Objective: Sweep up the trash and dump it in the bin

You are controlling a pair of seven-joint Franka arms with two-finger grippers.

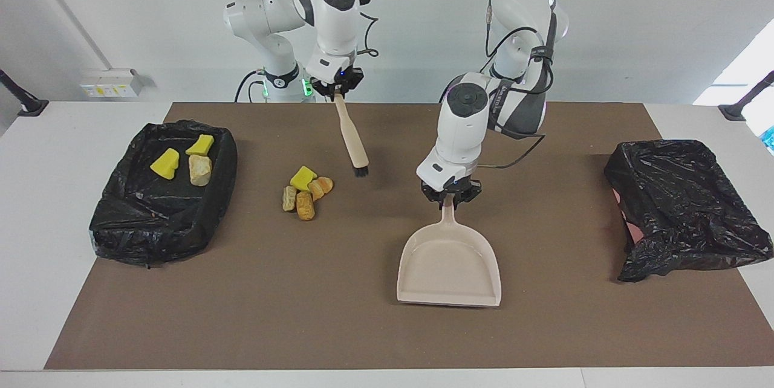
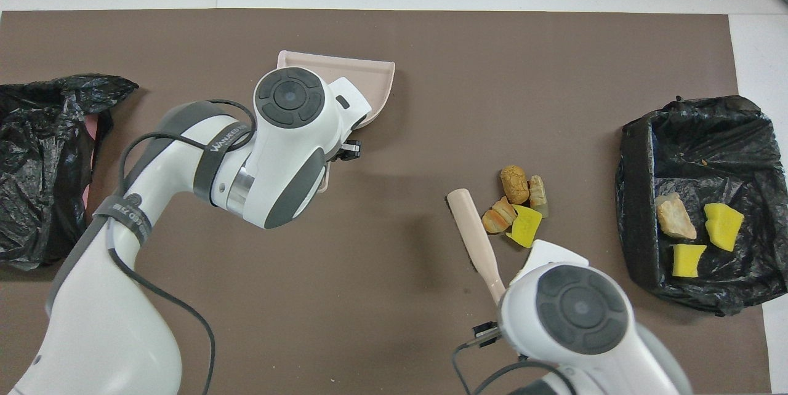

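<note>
Partly done: three pieces already in the lined bin [image 1: 124, 219], four trash pieces [image 1: 307, 190] heaped on the bench beside it, unswept, left gripper [image 1: 450, 196] fingers clamped on dustpan [image 1: 448, 267] handle, right gripper [image 1: 334, 90] fingers pinching brush [image 1: 351, 141] handle.

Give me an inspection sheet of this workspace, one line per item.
Surface: brown mat on a white table.
Job's things: four trash pieces loose on the mat; three more in the open bin; dustpan; brush.
Clutter: crumpled black bag at the left arm's end.
Grippers: left gripper shut on the dustpan handle; right gripper shut on the brush handle.
Cables: black cable along the left arm.
Surroundings: white wall.
</note>
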